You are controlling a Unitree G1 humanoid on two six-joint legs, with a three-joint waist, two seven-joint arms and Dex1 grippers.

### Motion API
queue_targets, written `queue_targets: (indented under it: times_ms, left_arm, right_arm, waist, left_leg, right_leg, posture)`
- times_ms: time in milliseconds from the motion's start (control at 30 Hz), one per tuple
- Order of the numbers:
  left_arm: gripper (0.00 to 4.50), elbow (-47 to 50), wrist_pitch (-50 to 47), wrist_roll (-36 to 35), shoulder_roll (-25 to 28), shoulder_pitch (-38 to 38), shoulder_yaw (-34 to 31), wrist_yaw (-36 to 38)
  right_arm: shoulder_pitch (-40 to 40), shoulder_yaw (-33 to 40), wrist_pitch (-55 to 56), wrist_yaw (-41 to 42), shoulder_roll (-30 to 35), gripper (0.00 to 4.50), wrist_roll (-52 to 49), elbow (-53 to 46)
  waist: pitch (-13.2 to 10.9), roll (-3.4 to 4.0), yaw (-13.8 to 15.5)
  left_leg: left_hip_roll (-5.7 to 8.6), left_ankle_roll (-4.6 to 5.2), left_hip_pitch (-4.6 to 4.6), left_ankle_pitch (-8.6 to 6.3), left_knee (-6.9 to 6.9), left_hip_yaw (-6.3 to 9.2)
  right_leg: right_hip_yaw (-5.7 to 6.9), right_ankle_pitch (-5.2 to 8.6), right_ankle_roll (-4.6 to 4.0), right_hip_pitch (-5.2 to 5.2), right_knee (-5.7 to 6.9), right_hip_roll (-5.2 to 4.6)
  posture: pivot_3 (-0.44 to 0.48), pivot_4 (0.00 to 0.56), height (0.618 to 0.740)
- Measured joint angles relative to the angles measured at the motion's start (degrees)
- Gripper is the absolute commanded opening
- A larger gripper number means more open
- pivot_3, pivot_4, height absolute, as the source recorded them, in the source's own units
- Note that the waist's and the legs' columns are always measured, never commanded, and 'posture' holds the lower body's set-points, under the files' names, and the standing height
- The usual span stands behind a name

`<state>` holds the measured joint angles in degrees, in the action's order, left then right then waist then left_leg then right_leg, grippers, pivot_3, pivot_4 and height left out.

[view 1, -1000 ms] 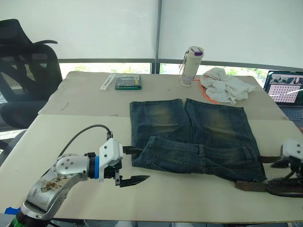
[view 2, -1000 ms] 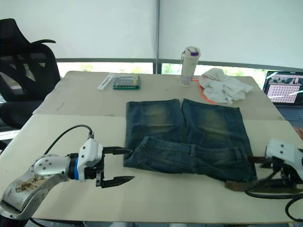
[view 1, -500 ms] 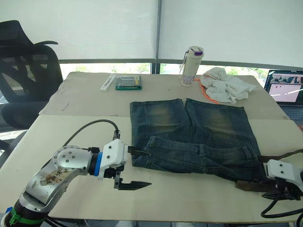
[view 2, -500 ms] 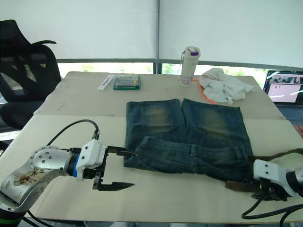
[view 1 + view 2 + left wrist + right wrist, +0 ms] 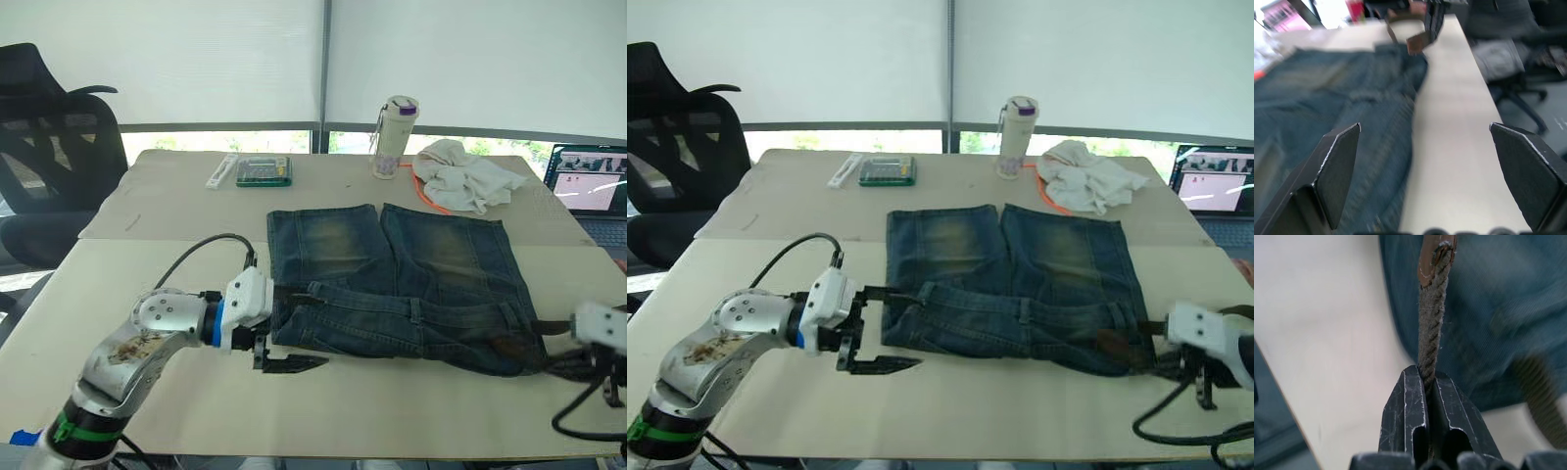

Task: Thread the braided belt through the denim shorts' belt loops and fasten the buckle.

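We see our left end effector spread wide at the shorts' left waistband edge, our right end effector clamped on the belt, low over the counter

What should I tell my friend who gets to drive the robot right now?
Right gripper: shut on the braided belt, held at the shorts' waistband corner on the robot's right.
Left gripper: open, one finger at the waistband's opposite end, one over the table, holding nothing.
Denim shorts: flat on the table, waistband towards the robot.
Done: belt end gripped at the waistband.
Left: thread it through the loops and fasten the buckle. How far it has gone in cannot be told.
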<state>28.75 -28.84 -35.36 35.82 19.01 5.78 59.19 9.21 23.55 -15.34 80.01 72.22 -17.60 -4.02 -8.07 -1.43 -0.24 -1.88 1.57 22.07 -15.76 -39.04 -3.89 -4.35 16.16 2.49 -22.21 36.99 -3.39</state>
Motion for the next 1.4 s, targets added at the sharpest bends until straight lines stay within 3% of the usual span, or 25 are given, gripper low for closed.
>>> queue_targets:
  times_ms: [133, 300, 500, 633, 800, 900, 1267, 1400]
  left_arm:
    - [4.5, -4.2, -4.0, -4.3, -10.2, 4.4, 0.7, -6.1]
    - [4.5, -11.0, -6.6, -7.6, -20.0, 9.4, 2.0, -9.5]
    - [4.5, -18.4, -2.5, -2.2, -23.3, 11.5, 8.4, -6.0]
    - [4.5, -19.7, -1.1, -1.0, -25.6, 11.6, 9.1, -5.5]
    - [4.5, -19.7, 0.0, -0.5, -25.0, 11.3, 8.5, -4.8]
    - [3.72, -19.7, 0.2, -0.4, -24.9, 10.3, 8.3, -4.7]
    - [0.1, -19.5, 0.2, -0.2, -25.2, 9.0, 8.2, -4.5]
    - [0.04, -19.8, 0.2, 0.3, -25.6, 9.6, 8.0, -4.7]
  right_arm:
    - [-8.3, -2.0, -9.8, -0.7, -0.1, 0.04, -9.5, -11.0]
    - [-16.4, -10.9, -14.7, -1.9, -3.4, 0.04, -14.3, -16.9]
    - [-22.9, -16.0, -17.9, -2.8, -5.8, 0.04, -17.2, -19.4]
    - [-26.4, -17.6, -20.8, -5.4, -9.7, 0.04, -20.0, -21.8]
    - [-26.6, -17.7, -21.7, -6.1, -9.8, 0.04, -20.3, -22.0]
    - [-27.0, -18.1, -21.7, -6.4, -10.2, 0.0, -20.4, -22.0]
    - [-27.6, -18.5, -21.6, -7.9, -12.0, 0.0, -19.6, -21.6]
    - [-27.6, -18.5, -21.9, -9.3, -12.5, 0.0, -19.6, -21.5]
  waist:
    - [0.0, -0.01, 0.2]
    - [0.0, -0.05, 0.9]
    - [0.0, -0.05, 0.9]
    - [0.0, -0.06, 0.8]
    - [0.0, -0.05, 0.8]
    - [0.0, -0.05, 0.8]
    - [0.0, -0.05, 0.8]
    - [0.0, -0.05, 0.8]
  left_leg:
    - [0.02, 0.0, 0.14, 0.0, -0.12, 0.2]
    - [0.12, 0.0, 0.31, 0.0, -0.27, 0.3]
    - [0.15, 0.01, 0.32, 0.0, -0.3, 0.33]
    - [0.12, 0.01, 0.34, 0.0, -0.3, 0.37]
    - [0.11, 0.01, 0.34, 0.0, -0.3, 0.37]
    - [0.11, 0.01, 0.34, 0.0, -0.3, 0.37]
    - [0.1, 0.01, 0.35, 0.0, -0.3, 0.38]
    - [0.1, 0.01, 0.35, 0.0, -0.3, 0.38]
  right_leg:
    - [0.18, 0.0, 0.01, -0.01, 0.02, 0.01]
    - [0.25, -0.01, 0.03, -0.05, -0.01, -0.02]
    - [0.27, -0.02, 0.02, -0.05, -0.01, -0.01]
    - [0.28, -0.02, 0.02, -0.06, 0.01, -0.01]
    - [0.29, -0.02, 0.02, -0.06, 0.01, -0.03]
    - [0.29, -0.02, 0.02, -0.06, 0.01, -0.03]
    - [0.31, -0.02, 0.02, -0.06, 0.01, -0.03]
    - [0.31, -0.02, 0.02, -0.06, 0.01, -0.02]
  posture:
    - [0.0, 0.15, 0.74]
    - [0.0, 0.15, 0.74]
    - [0.0, 0.15, 0.74]
    - [0.0, 0.15, 0.74]
    - [0.0, 0.15, 0.74]
    - [0.0, 0.15, 0.74]
    - [0.0, 0.15, 0.74]
    - [0.0, 0.15, 0.74]
